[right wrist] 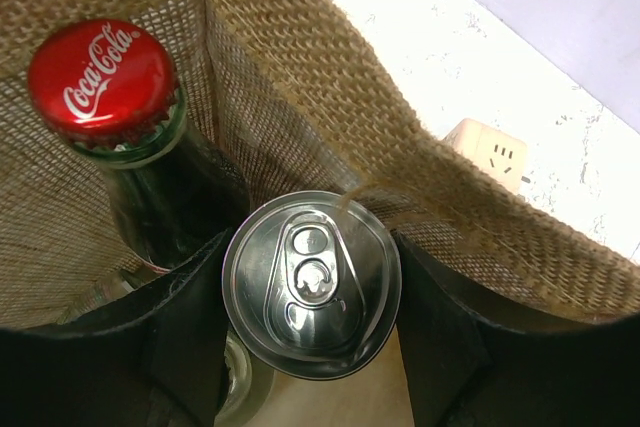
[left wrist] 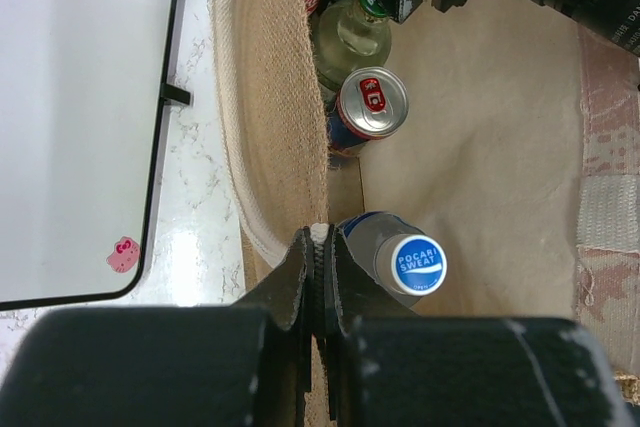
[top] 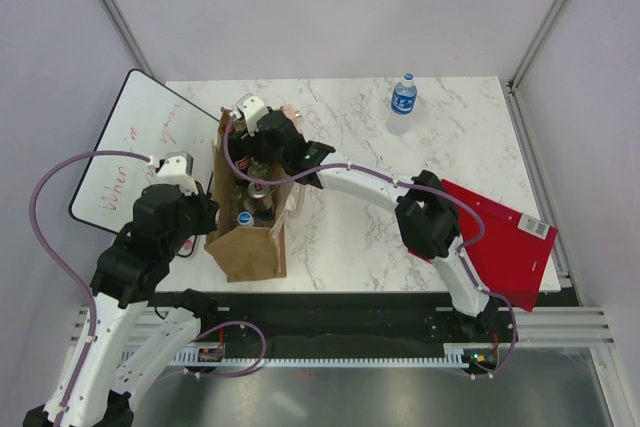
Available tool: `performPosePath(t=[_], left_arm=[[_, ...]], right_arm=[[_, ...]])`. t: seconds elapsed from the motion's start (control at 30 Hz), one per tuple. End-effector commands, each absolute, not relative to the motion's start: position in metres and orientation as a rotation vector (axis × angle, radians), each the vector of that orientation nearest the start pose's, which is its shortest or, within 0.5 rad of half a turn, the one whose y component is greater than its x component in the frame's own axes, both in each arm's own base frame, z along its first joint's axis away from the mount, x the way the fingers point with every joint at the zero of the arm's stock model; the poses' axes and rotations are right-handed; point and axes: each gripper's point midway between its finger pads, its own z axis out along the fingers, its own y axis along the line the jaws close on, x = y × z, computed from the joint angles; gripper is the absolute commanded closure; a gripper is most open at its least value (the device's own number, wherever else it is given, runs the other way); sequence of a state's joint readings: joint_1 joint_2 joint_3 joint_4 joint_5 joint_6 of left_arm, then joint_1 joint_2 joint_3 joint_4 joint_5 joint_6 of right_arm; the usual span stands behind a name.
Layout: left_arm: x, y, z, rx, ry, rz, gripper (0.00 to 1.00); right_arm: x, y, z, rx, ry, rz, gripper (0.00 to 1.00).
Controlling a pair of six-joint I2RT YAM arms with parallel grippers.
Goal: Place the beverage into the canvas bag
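Observation:
The tan-brown canvas bag [top: 250, 247] stands upright at the table's front left. My left gripper [left wrist: 320, 247] is shut on the bag's left rim [left wrist: 280, 97], and in the top view it [top: 205, 215] sits at that side. My right gripper [right wrist: 312, 282] is inside the bag's far end, open around a silver can [right wrist: 312, 272] with a finger on each side. The top view shows it [top: 262, 155] reaching down into the opening. The woven wall [right wrist: 300, 77] is right behind the can.
Inside the bag stand a Coca-Cola bottle [right wrist: 100, 82], a red-topped can [left wrist: 372, 102], a green-capped glass bottle [left wrist: 355, 32] and a Pocari Sweat bottle [left wrist: 415, 264]. A water bottle [top: 403, 97] stands at the back. A whiteboard [top: 130, 147] lies left, a red folder [top: 500, 242] right.

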State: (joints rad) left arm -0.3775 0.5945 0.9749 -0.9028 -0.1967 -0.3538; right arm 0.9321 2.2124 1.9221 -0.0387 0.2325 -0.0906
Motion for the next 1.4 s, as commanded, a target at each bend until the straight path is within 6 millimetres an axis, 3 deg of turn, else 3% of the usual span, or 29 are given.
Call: performPosePath(t=[0.0,0.23,0.37,0.43,0.53,0.67,0.73,0.77,0.8,0.83,0.9,0.93,0.97,1.03,1.1,1.13,1.23,1.3,1.33,1.37], left_arm=[[0.198,-0.066,0.261,-0.093,2.053,-0.315,0.98],[0.198,-0.064,0.265,-0.089,2.042,-0.303,0.98],[0.196,-0.063,0.269,-0.091,2.036,-0.304,0.98],[0.195,-0.062,0.270,-0.092,2.034,-0.301,0.98],[0.195,-0.061,0.271,-0.098,2.034,-0.297,0.98],[0.196,-0.060,0.270,-0.104,2.036,-0.285,0.97],[0.196,-0.059,0.269,-0.107,2.040,-0.279,0.88],[0.196,-0.059,0.270,-0.107,2.040,-0.279,0.84],[0.196,-0.058,0.270,-0.110,2.039,-0.277,0.79],[0.196,-0.058,0.270,-0.112,2.039,-0.278,0.70],[0.195,-0.058,0.270,-0.116,2.036,-0.279,0.60],[0.196,-0.058,0.269,-0.117,2.039,-0.279,0.52],[0.196,-0.058,0.269,-0.118,2.039,-0.281,0.48],[0.195,-0.060,0.267,-0.117,2.046,-0.287,0.41],[0.196,-0.060,0.267,-0.114,2.047,-0.288,0.38],[0.196,-0.059,0.268,-0.108,2.044,-0.283,0.34],[0.196,-0.059,0.273,-0.104,2.031,-0.280,0.30],[0.196,-0.061,0.274,-0.095,2.031,-0.296,0.28],[0.196,-0.062,0.274,-0.094,2.032,-0.302,0.28],[0.196,-0.063,0.273,-0.091,2.034,-0.304,0.28]], right_arm=[[0.424,0.490,0.252,-0.682,1.641,0.392,0.33],[0.423,0.487,0.253,-0.686,1.650,0.378,0.25],[0.422,0.485,0.241,-0.695,1.688,0.367,0.24],[0.419,0.487,0.248,-0.703,1.681,0.390,0.25],[0.409,0.492,0.273,-0.706,1.678,0.458,0.25],[0.382,0.482,0.348,-0.669,1.625,0.608,0.25],[0.371,0.472,0.371,-0.645,1.604,0.655,0.25],[0.358,0.462,0.392,-0.648,1.575,0.684,0.24],[0.354,0.456,0.401,-0.642,1.567,0.688,0.24],[0.347,0.442,0.422,-0.624,1.540,0.692,0.23],[0.350,0.420,0.415,-0.601,1.588,0.630,0.23],[0.358,0.398,0.422,-0.555,1.592,0.591,0.22],[0.366,0.381,0.406,-0.533,1.647,0.529,0.22],[0.397,0.330,0.400,-0.401,1.701,0.381,0.21],[0.413,0.295,0.385,-0.332,1.767,0.280,0.20],[0.427,0.262,0.384,-0.253,1.781,0.188,0.18],[0.451,0.210,0.370,-0.145,1.814,0.030,0.08],[0.470,0.180,0.357,-0.091,1.848,-0.022,0.05],[0.478,0.177,0.341,-0.099,1.887,-0.026,0.02],[0.484,0.172,0.337,-0.091,1.898,-0.023,0.02]])
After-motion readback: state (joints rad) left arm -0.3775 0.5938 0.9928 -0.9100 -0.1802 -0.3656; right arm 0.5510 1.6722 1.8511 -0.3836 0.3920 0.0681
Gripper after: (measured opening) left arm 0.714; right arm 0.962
